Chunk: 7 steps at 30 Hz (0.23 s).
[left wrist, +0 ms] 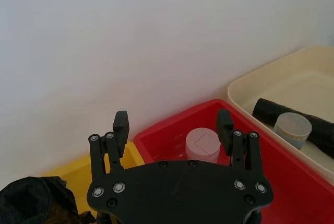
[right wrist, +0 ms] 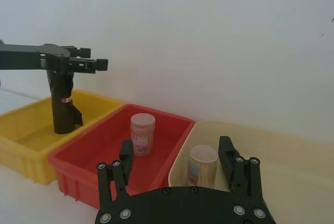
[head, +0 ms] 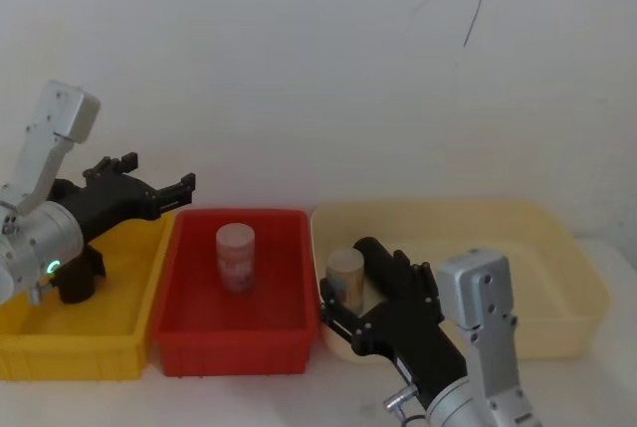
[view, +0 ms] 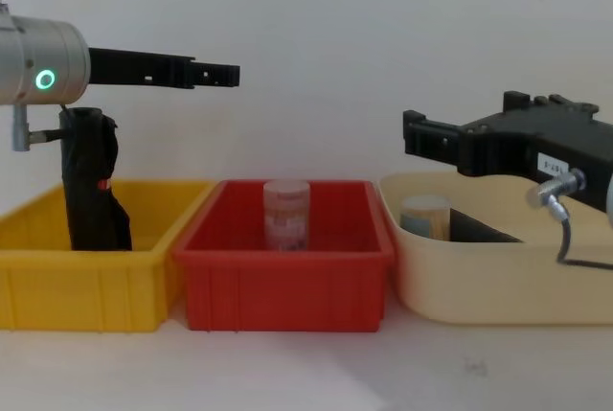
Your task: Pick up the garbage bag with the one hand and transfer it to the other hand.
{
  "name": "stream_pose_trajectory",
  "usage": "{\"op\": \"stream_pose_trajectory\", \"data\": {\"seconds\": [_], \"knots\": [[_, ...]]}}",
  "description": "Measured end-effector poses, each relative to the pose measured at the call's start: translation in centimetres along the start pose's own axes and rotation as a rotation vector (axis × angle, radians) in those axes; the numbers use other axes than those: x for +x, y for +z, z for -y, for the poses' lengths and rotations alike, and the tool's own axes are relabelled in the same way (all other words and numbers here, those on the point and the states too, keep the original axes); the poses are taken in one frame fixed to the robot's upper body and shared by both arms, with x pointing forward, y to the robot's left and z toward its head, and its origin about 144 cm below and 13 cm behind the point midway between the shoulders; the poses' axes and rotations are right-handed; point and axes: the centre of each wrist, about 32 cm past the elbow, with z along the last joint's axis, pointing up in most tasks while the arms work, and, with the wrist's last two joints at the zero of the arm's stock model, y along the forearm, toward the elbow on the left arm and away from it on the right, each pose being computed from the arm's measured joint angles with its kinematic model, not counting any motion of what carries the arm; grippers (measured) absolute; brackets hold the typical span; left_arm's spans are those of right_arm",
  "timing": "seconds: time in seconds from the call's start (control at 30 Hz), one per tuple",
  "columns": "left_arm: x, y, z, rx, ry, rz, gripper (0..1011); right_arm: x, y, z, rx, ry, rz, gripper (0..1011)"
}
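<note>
Chest view: empty, spread left gripper (view: pixel 215 74) above the yellow bin (view: pixel 96 277) isn't lined up to drop squarely astride its upright garbage bag (view: pixel 91 181); right gripper (view: pixel 414 133), also spread, waits far right.

Lab bench — bare white wall (head: pixel 318 69), three plastic sorting bins (view: pixel 287 267).

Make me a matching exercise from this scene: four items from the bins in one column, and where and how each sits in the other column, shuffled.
Things:
1. pink jar
2. pale-lidded jar
3. black bundle with a red mark
4. black roll

Places:
A. standing upright in the yellow bin
B. standing in the red bin
C. standing in the cream bin
D. lying on its side in the cream bin

Pairs: 1-B, 2-C, 3-A, 4-D
</note>
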Motion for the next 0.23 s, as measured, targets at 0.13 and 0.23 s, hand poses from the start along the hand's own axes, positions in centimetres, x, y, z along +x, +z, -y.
{"op": "stream_pose_trajectory", "data": {"seconds": [0.13,0.23], "knots": [[0.10,-0.12,0.00,0.000,-0.009,0.003,1001,-0.24,-0.06,0.24,0.002,0.009,0.001,1000],[0.15,-0.18,-0.01,0.000,-0.014,0.005,1001,-0.36,-0.09,0.38,0.003,0.014,0.001,1000]]}}
